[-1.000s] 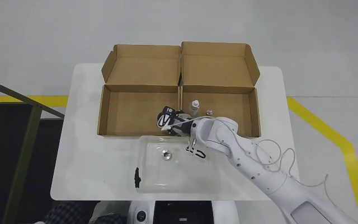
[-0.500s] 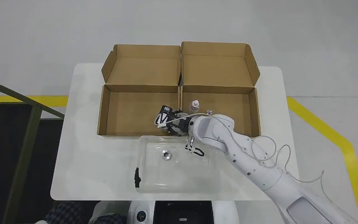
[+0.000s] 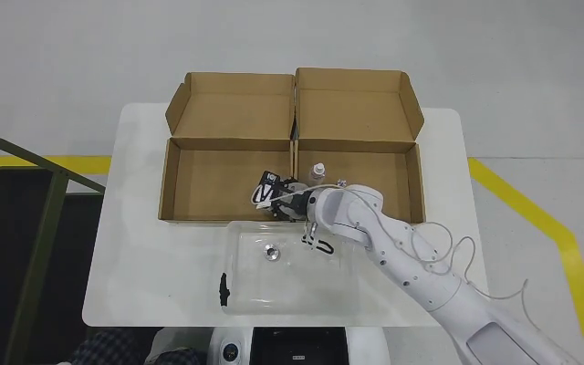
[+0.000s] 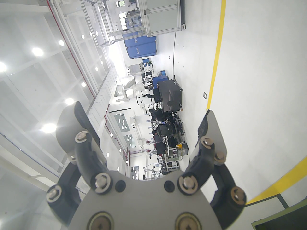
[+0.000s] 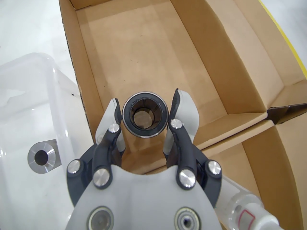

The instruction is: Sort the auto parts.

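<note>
Nearest the robot, a clear tray [image 3: 301, 287] holds a steel bushing [image 5: 42, 156] and a small black clip [image 3: 222, 290]. Just past the tray's far rim, the right gripper [image 5: 146, 106] hangs over the near end of the left box [image 5: 148, 48], its fingers closed narrowly around a black sleeve [image 5: 144, 132] held by its outer wall, bore facing the camera. One pad may sit a hair off the wall; the angle makes that hard to tell. The sleeve looks rigid, smooth and fairly heavy, so it could slip or roll; a square grip across its widest part is safest. The right box [image 3: 383, 182] holds two small parts. The left gripper [image 4: 142, 108] is spread wide and empty
</note>
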Action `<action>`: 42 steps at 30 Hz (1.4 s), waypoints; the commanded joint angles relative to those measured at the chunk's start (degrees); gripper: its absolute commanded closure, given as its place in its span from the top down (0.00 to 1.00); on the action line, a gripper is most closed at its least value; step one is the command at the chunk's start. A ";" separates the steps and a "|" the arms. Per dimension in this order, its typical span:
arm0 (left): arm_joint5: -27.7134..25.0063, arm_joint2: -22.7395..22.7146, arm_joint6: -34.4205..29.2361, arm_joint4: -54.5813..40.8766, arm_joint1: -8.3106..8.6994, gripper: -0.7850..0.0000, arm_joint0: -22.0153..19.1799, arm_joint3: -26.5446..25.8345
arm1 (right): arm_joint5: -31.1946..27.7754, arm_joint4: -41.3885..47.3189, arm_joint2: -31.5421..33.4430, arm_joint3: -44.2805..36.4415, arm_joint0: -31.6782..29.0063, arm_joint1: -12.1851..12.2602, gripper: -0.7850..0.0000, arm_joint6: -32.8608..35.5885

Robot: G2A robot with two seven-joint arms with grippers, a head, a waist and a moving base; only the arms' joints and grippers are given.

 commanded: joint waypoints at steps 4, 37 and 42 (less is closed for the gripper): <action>0.00 0.00 0.00 0.00 0.00 1.00 0.00 0.00 | -0.92 -0.14 1.57 -3.19 -1.14 0.32 0.47 -0.49; 0.00 0.00 0.00 0.00 0.00 1.00 0.00 0.00 | -13.01 -16.10 9.35 -25.92 -26.49 6.37 0.51 -1.43; 0.00 0.00 0.00 0.00 0.00 1.00 0.00 0.00 | -12.93 -17.40 9.06 -23.80 -26.14 6.39 0.53 -1.79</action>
